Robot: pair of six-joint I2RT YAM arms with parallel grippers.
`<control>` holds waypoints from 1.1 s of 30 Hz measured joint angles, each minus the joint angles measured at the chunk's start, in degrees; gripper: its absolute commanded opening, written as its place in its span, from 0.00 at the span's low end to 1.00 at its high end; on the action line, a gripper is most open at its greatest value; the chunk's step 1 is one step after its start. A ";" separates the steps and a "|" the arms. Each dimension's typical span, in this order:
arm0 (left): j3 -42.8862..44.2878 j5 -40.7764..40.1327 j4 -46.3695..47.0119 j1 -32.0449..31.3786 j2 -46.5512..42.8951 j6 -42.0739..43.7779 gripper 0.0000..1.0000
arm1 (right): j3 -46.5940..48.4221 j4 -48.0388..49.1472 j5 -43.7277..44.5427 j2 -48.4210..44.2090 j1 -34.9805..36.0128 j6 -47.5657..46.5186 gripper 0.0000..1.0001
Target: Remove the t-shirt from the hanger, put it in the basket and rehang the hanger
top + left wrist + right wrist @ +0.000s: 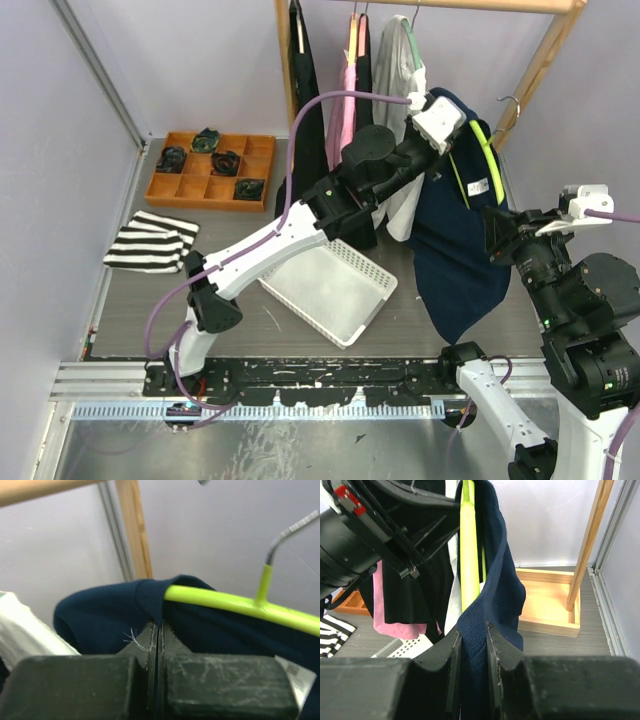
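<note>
A navy t-shirt hangs on a lime-green hanger, whose metal hook sits below the wooden rod. My left gripper is shut on the shirt's collar edge at the hanger's top. In the left wrist view the jaws pinch the ribbed collar of the shirt just under the hanger's arm. My right gripper is shut on the shirt's right side. In the right wrist view its jaws clamp a fold of the navy cloth below the hanger.
Black, pink and white garments hang on the rack left of the shirt. A white perforated basket lies on the table under my left arm. An orange compartment tray and a folded striped cloth lie at left. The rack's wooden brace stands right.
</note>
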 measured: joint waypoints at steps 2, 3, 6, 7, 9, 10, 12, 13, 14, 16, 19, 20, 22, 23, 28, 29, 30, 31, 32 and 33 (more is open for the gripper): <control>-0.96 2.69 -1.46 0.02 -0.52 -0.39 0.00 | 0.00 -0.02 0.02 0.00 0.00 0.00 0.00; -1.53 4.09 -2.47 0.04 -0.92 -0.59 0.00 | -0.02 -0.02 0.04 0.00 0.00 0.02 0.00; -3.69 7.67 -5.07 0.15 -2.91 -1.03 0.00 | -0.13 -0.15 0.04 0.00 0.00 0.09 0.01; -4.46 8.44 -5.68 0.17 -3.74 -1.03 0.00 | -0.13 -0.26 0.02 0.00 0.00 0.13 0.01; -6.45 10.16 -6.84 0.22 -5.90 -1.22 0.00 | -0.17 -0.24 -0.04 0.02 0.00 0.20 0.00; -7.08 11.28 -7.34 0.22 -6.86 -1.44 0.00 | -0.24 -0.04 -0.15 0.02 0.00 0.22 0.01; -7.41 13.33 -7.96 0.13 -8.09 -1.92 0.00 | -0.48 0.59 -0.20 0.02 0.00 0.22 0.01; -7.41 14.29 -8.20 0.11 -8.52 -2.14 0.00 | -0.63 1.01 -0.20 0.02 0.00 0.22 0.01; -7.41 15.34 -8.57 0.07 -8.92 -2.43 0.00 | -0.74 1.29 -0.20 0.02 0.00 0.22 0.01; -7.39 17.42 -9.31 0.00 -9.42 -3.02 0.01 | -1.03 1.70 -0.20 0.04 0.00 0.22 0.01; -7.37 19.21 -10.60 -0.04 -9.53 -3.63 0.65 | -1.55 2.19 -0.20 0.04 0.00 0.22 0.01; -7.37 19.69 -11.26 -0.09 -9.51 -3.65 0.71 | -1.79 2.29 -0.15 0.04 0.00 0.22 0.01; -7.37 20.06 -12.37 -0.33 -9.51 -4.00 0.82 | -2.12 2.62 0.11 0.17 0.00 0.20 0.01; -7.37 20.13 -12.74 -0.46 -9.51 -3.98 0.86 | -2.27 2.75 0.22 0.24 0.00 0.22 0.01; -8.74 20.09 -11.26 -0.85 -10.19 -3.02 0.93 | -2.82 2.97 0.24 0.24 0.00 0.15 0.01; -9.53 20.09 -10.40 -0.87 -10.69 -2.82 0.93 | -2.82 2.97 0.22 0.24 0.00 0.13 0.00; -10.08 20.09 -9.64 -0.90 -11.06 -2.51 0.93 | -2.82 2.99 0.22 0.24 0.00 0.13 0.01; -10.23 20.11 -8.98 -0.90 -11.26 -2.25 0.93 | -2.91 3.02 0.20 0.22 0.00 0.04 0.00; -10.25 20.11 -8.20 -0.90 -11.34 -2.01 0.93 | -2.97 3.02 0.17 0.13 0.00 -0.02 0.00; -10.21 20.13 -7.37 -0.87 -11.43 -1.84 0.92 | -3.13 2.99 0.11 0.09 0.00 -0.04 0.00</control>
